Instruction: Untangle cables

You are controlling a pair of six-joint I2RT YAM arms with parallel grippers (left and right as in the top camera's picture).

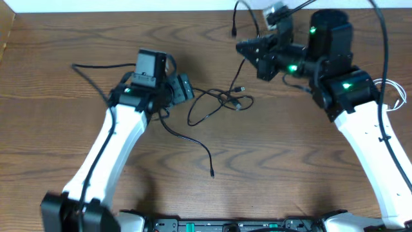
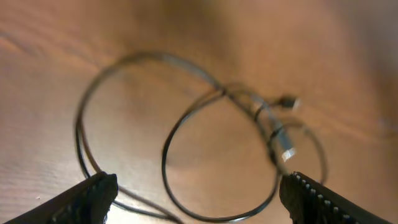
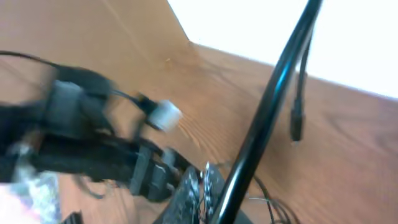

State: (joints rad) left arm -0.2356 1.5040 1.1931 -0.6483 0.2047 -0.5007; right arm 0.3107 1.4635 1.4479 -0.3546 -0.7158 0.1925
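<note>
A knot of thin black cables (image 1: 225, 100) lies on the wooden table mid-way between the arms; it also shows in the left wrist view (image 2: 267, 118) with small silver plugs. One black cable runs from it down to a plug (image 1: 212, 173). My left gripper (image 1: 187, 87) is open and empty just left of the knot, its fingers (image 2: 199, 186) wide apart over a cable loop. My right gripper (image 1: 243, 48) is raised behind the knot and shut (image 3: 200, 183) on a thin black cable, whose free plug end (image 3: 297, 124) dangles. I cannot make out the white cable.
The held black cable crosses the right wrist view close to the jaws. Another thin black cord (image 1: 90, 71) runs left from the left arm. The table's back edge and white wall (image 1: 129, 6) are behind both arms.
</note>
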